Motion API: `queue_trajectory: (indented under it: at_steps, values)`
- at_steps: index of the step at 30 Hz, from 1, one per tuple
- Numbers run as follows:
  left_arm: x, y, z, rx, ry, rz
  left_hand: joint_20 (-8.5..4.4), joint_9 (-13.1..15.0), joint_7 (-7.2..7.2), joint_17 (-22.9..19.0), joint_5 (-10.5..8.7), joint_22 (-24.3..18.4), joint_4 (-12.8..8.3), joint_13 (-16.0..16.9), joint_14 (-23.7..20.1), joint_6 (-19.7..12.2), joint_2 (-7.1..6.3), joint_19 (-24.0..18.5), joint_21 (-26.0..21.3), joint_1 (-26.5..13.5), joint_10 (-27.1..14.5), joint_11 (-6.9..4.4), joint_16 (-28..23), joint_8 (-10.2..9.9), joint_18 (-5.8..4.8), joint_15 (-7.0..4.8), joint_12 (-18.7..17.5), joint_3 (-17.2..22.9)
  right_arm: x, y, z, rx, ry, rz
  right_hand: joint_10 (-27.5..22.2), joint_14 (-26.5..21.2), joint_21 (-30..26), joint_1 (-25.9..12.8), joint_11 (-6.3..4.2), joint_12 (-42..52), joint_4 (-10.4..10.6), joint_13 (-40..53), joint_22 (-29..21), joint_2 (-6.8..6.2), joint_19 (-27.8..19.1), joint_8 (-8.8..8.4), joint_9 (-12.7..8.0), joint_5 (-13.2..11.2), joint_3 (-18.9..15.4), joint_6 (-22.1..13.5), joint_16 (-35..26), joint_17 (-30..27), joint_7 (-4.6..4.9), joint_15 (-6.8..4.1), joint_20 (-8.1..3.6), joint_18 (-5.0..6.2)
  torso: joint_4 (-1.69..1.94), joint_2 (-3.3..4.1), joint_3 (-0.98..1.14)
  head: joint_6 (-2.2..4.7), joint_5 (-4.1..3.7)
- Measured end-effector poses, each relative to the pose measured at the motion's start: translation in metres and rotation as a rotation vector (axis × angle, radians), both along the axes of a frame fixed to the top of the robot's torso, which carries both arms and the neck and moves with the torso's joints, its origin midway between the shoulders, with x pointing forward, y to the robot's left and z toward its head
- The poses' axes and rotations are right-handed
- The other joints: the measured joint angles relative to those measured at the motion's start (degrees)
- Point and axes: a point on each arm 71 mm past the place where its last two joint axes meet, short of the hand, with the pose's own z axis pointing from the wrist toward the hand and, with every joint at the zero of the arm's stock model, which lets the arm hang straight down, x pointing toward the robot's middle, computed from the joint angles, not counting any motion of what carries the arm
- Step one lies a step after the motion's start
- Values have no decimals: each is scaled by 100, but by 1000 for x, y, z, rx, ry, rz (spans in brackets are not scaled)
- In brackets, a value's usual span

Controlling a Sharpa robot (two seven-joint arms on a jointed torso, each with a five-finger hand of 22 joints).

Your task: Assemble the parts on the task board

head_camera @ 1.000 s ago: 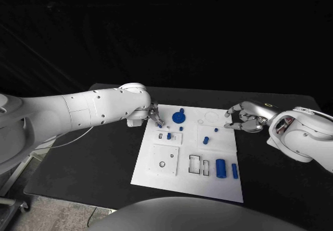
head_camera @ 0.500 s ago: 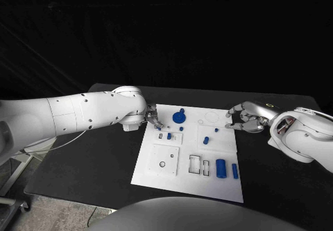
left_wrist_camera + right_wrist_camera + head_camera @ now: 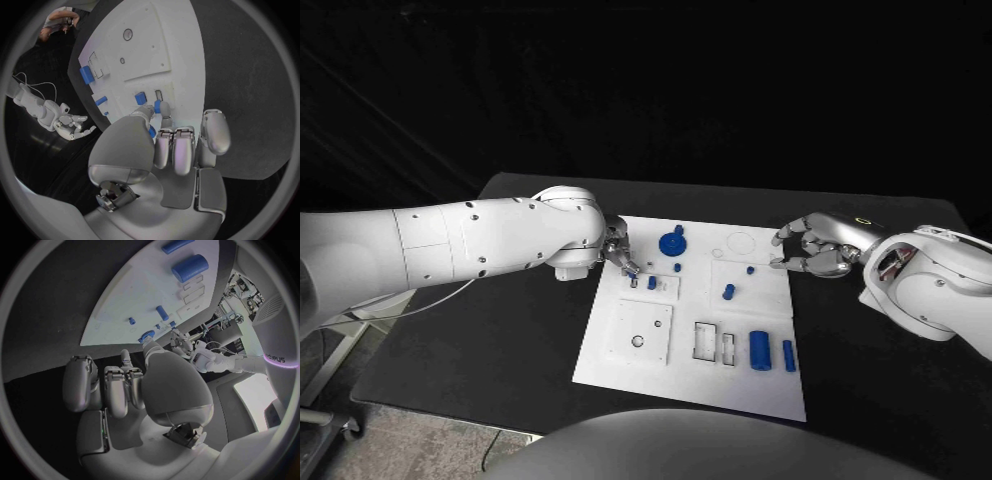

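The left hand (image 3: 620, 253) is seen at the task board (image 3: 625, 360)'s far left corner, and compared with a second ago its arm has moved only a little while the fingertips have stayed over the same small slots. In the left wrist view a small blue part (image 3: 157, 106) is pinched between the thumb and a fingertip, right above a narrow slot (image 3: 158, 94), so an insertion is judged to be under way rather than finished. Further right, a blue gear (image 3: 672, 241), a short peg (image 3: 728, 292) and a large cylinder (image 3: 759, 349) lie on the board. The right hand (image 3: 808, 249) has barely moved beside the board's far right edge, its fingers curled around nothing visible. Whether the pinched part already touches its slot cannot be told.
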Motion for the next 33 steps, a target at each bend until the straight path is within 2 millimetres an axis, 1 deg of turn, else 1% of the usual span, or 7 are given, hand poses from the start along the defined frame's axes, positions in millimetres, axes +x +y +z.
queue_trajectory:
  at_steps: [1,5,7,25,30,33]
  values:
    - [-1,0,-1,2,1,0,0,0,0,0,0,0,0,0,0,0,0,0,0,0,0,0,0,0,0,0,0,0,0,0,0,0,0,0,0,0,0,0,0,0,0,0,0,0,0,0,0,0,0,0,0,0,0,0,0,0,0,-1,3,0,0]
    - [-3,0,-5,8,4,-4,0,-1,0,0,-1,0,0,0,0,0,0,0,0,0,0,0,0,0,0,0,0,0,0,0,0,0,1,0,0,0,0,0,0,0,0,0,0,0,0,0,0,0,0,0,0,0,0,0,0,0,1,-1,5,0,-1]
    - [-4,0,-6,9,4,-8,0,4,0,0,22,0,0,0,0,0,0,0,0,0,0,0,0,1,0,0,0,0,0,0,0,0,1,-1,0,0,0,0,0,0,0,0,0,0,0,0,0,0,0,0,0,-1,0,0,0,0,2,-1,5,0,-4]
    - [-11,-3,-10,21,1,-34,0,-1,1,-2,23,4,-17,0,0,0,0,0,0,-1,0,0,0,-21,0,0,0,16,-1,-1,-1,1,3,-2,0,0,0,0,0,0,0,-1,4,0,0,0,-4,0,0,0,0,-2,0,0,0,0,3,-3,4,0,12]
    - [-12,-3,-10,22,1,-37,0,-1,1,-2,89,4,-34,0,0,0,-2,0,0,0,0,0,0,-21,-1,0,0,66,-1,-1,-2,2,4,-3,0,0,0,0,0,0,0,-2,4,0,0,0,-4,0,0,0,0,-2,0,0,0,0,3,-3,4,0,11]
    - [-13,-3,-10,22,1,-39,0,-1,1,-2,127,4,-47,0,0,0,-31,0,0,29,0,0,0,-21,0,0,0,80,-1,-1,-2,2,4,-4,0,0,0,0,0,0,0,-2,3,0,0,0,-4,0,0,0,0,-2,0,0,0,0,4,-3,4,0,10]
